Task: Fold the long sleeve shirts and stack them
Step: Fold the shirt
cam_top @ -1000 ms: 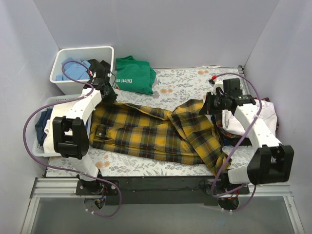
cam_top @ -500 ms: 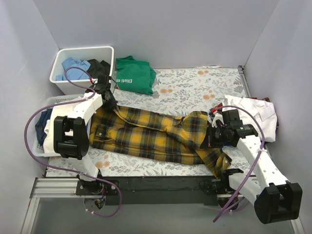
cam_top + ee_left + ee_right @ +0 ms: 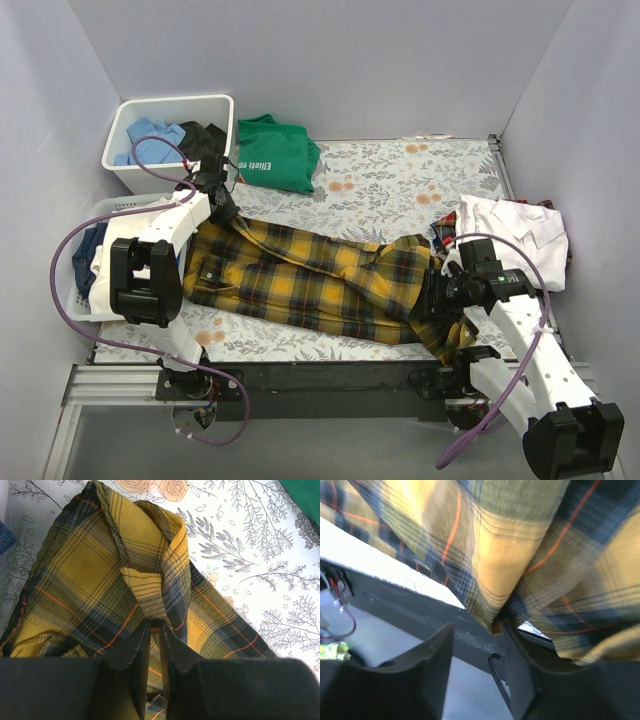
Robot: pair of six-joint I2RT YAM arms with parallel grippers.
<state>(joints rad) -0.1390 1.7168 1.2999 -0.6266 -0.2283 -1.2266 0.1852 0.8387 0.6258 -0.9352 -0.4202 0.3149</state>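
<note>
The yellow-and-black plaid long sleeve shirt [image 3: 310, 275] lies folded lengthwise into a band across the flowered table. My left gripper [image 3: 222, 203] is at its far left corner, shut on a bunched fold of the plaid cloth [image 3: 150, 592]; the left gripper [image 3: 155, 626] has its jaws pinched on that fold. My right gripper [image 3: 440, 300] is at the shirt's near right end by the table's front edge. The right gripper [image 3: 477, 630] is open, with the plaid hem [image 3: 495, 600] hanging against one finger. A white long sleeve shirt [image 3: 520, 232] lies crumpled at the right.
A green T-shirt [image 3: 280, 150] lies at the back beside a white bin [image 3: 225, 112] of blue and dark clothes. A white basket [image 3: 85, 300] with more clothes stands at the left edge. The black front rail [image 3: 420, 605] runs just below the right gripper.
My right gripper carried the shirt's right part toward the near edge, folding it over, and has opened. The left gripper kept its hold and barely moved.
</note>
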